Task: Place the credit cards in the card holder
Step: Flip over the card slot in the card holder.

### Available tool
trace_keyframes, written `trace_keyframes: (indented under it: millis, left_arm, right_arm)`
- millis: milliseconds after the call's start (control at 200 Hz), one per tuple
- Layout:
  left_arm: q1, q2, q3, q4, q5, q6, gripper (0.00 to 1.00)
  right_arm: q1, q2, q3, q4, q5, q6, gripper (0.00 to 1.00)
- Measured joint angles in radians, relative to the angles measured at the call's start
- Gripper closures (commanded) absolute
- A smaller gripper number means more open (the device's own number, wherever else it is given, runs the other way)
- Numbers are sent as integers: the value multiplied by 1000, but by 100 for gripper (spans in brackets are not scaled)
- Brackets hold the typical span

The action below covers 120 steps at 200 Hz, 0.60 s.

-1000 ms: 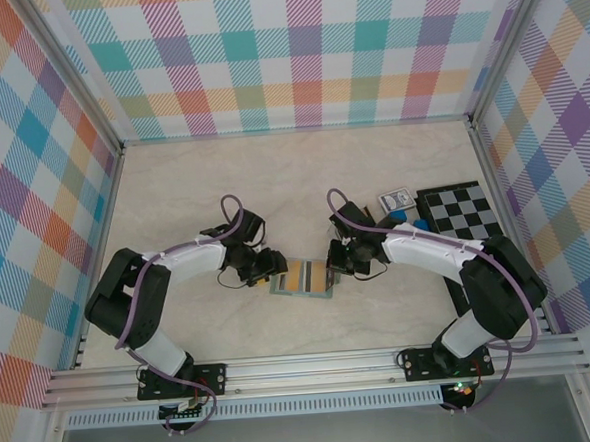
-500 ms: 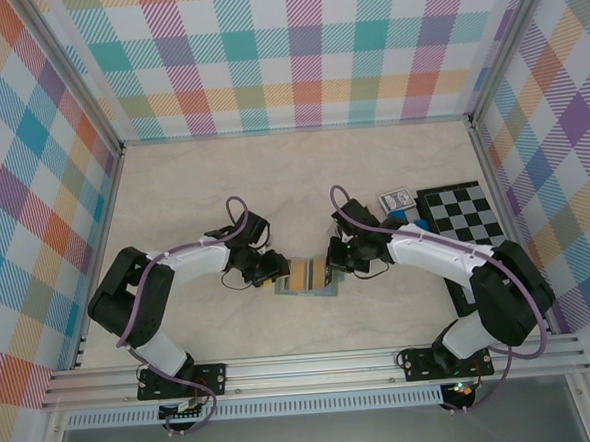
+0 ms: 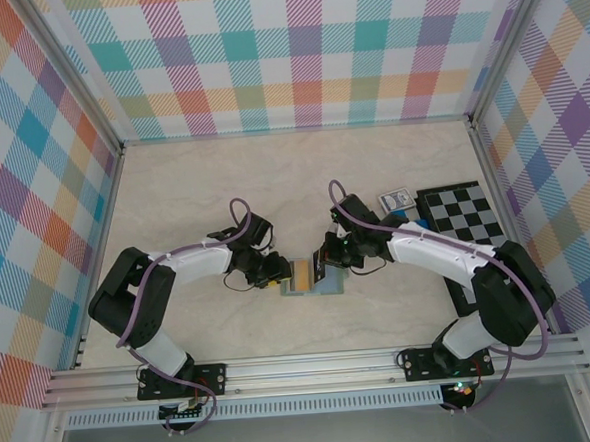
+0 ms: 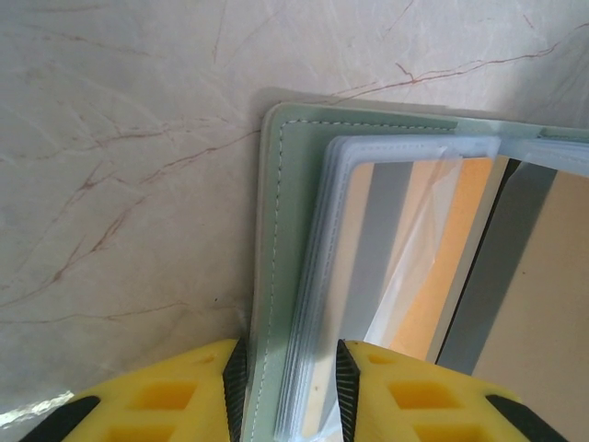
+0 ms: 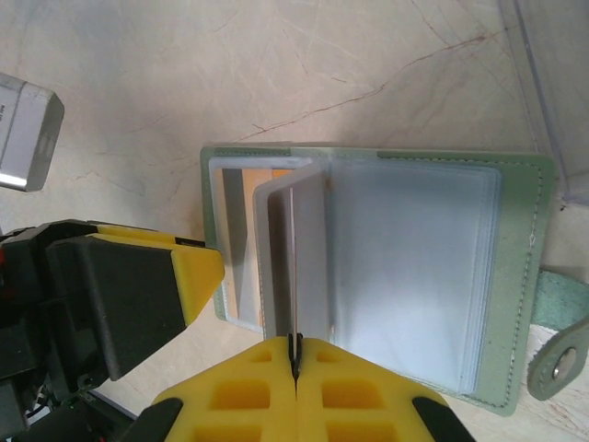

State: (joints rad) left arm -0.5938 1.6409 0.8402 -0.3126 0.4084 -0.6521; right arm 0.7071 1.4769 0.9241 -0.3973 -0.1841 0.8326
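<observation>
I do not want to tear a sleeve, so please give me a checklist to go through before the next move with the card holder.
1. Left end effector clamps the card holder at its edge: no, the pads stand apart at the green cover and the sleeve stack.
2. Right end effector is shut on a thin leaf standing upright: ok.
3. That leaf is a sleeve, not a card: cannot tell.
4. Orange-yellow card sits inside a clear sleeve: ok.
5. Snap tab lies clear of the sleeves: ok, it sticks out past the cover.
</observation>
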Motion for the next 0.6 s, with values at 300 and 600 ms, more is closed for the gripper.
trace_keyframes:
  millis: [300, 600]
  left_arm:
    - [-2, -2, 0, -2, -10, -10, 75]
    - [-8, -130, -16, -32, -139, -41, 60]
  right_arm:
    - [1, 42, 7, 22, -66, -16, 95]
    - [2, 73, 11, 33, -45, -25, 95]
